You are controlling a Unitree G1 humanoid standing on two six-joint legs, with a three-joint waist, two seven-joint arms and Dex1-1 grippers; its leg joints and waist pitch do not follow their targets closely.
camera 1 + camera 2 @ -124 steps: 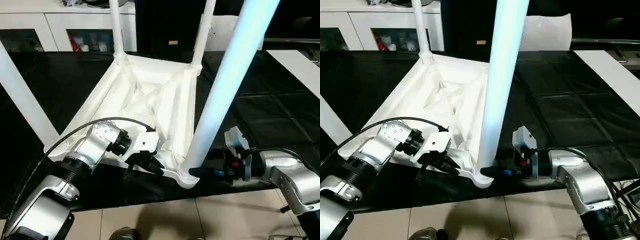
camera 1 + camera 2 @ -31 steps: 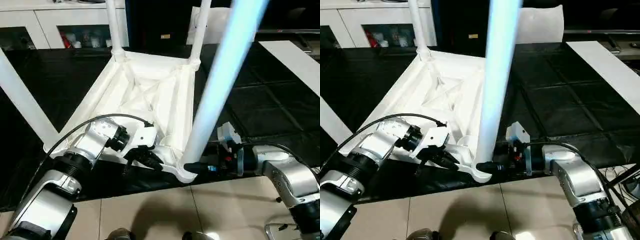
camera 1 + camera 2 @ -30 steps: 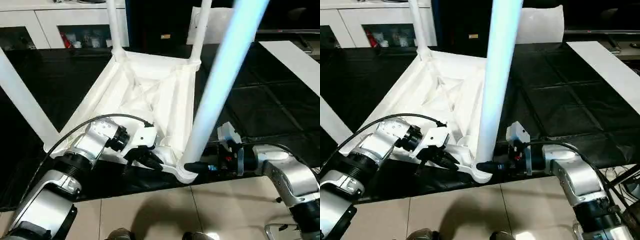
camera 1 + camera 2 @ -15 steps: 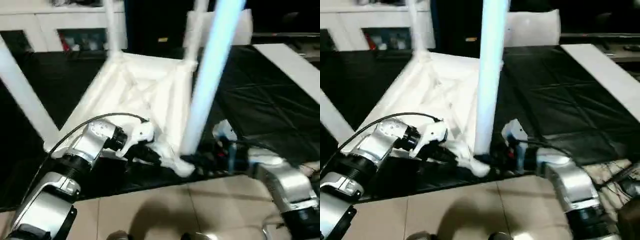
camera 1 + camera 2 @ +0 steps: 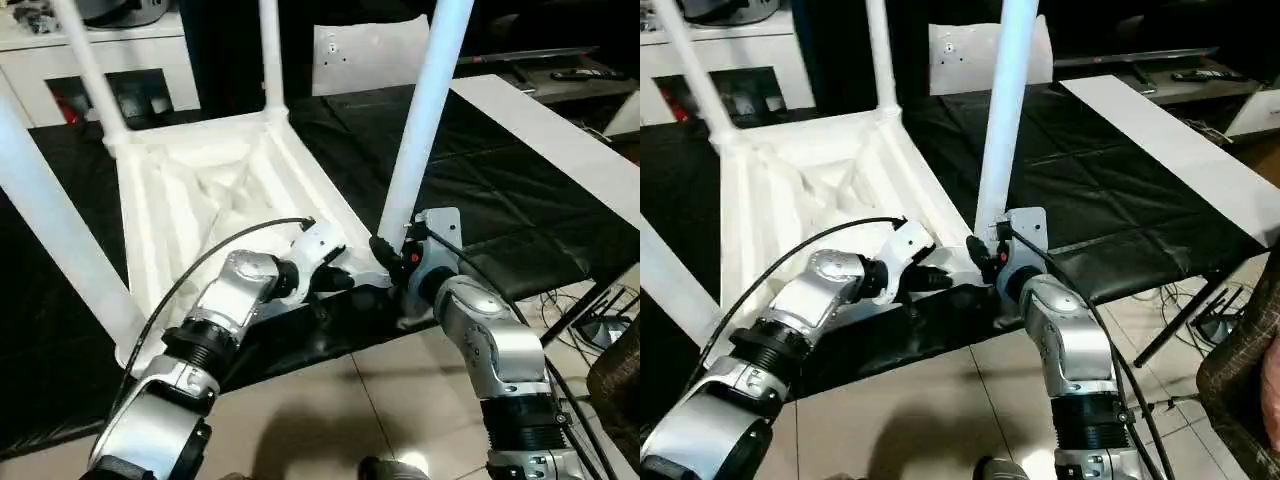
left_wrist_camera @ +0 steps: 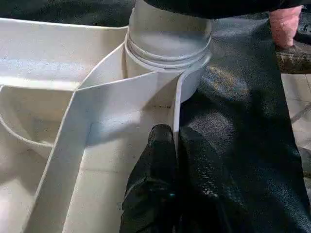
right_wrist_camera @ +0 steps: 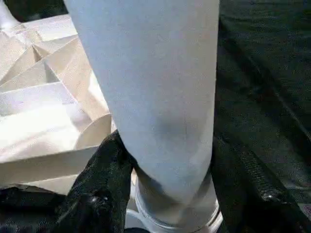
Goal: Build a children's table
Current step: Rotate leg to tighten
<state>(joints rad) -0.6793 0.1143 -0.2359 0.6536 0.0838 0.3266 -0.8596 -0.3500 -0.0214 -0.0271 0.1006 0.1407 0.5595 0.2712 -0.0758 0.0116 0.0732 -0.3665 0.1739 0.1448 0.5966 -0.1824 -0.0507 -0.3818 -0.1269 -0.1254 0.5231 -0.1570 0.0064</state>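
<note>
Nearest, the left gripper [image 6: 163, 160] had its fingers pinched together on the raised rim [image 6: 177, 104] of the upturned children's table [image 5: 190, 195], just beside the corner socket [image 6: 167, 53]. The right gripper [image 7: 163, 194] had its fingers clamped round the base of the near leg [image 5: 425, 110] — a sideways pull there could lever it out of the socket. Beyond, the table lay on the black-covered bench [image 5: 500, 190] with its corner at the edge — it might slide off.

A black-covered table [image 5: 480, 215] spans the frame's middle, carrying the upturned white children's table [image 5: 200, 190] at centre left.
</note>
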